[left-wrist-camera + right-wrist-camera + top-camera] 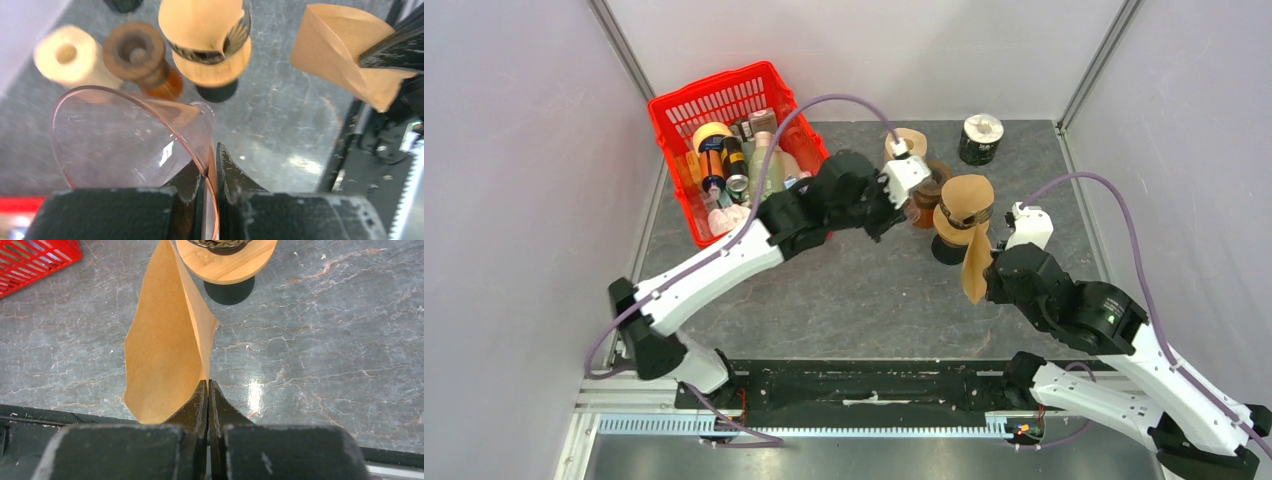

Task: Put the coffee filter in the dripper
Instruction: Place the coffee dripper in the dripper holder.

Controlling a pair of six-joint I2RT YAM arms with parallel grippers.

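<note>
The dripper [125, 140] is a clear, pink-tinted cone. In the left wrist view my left gripper [212, 167] is shut on its rim and holds it above the table. In the top view the left gripper [889, 212] is at mid table and the dripper hardly shows. The coffee filter [165, 340] is a brown paper cone. My right gripper [208, 390] is shut on its edge. In the top view the filter [974, 268] hangs from the right gripper [992, 265], to the right of the left gripper. The filter also shows in the left wrist view [345, 55], apart from the dripper.
A red basket [686, 112] of bottles stands at the back left. A bamboo and black holder with brown paper filters, an amber glass pot with a brown collar [932, 190] and a cream roll [909, 140] stand behind the grippers. A black tin [980, 138] sits at the back.
</note>
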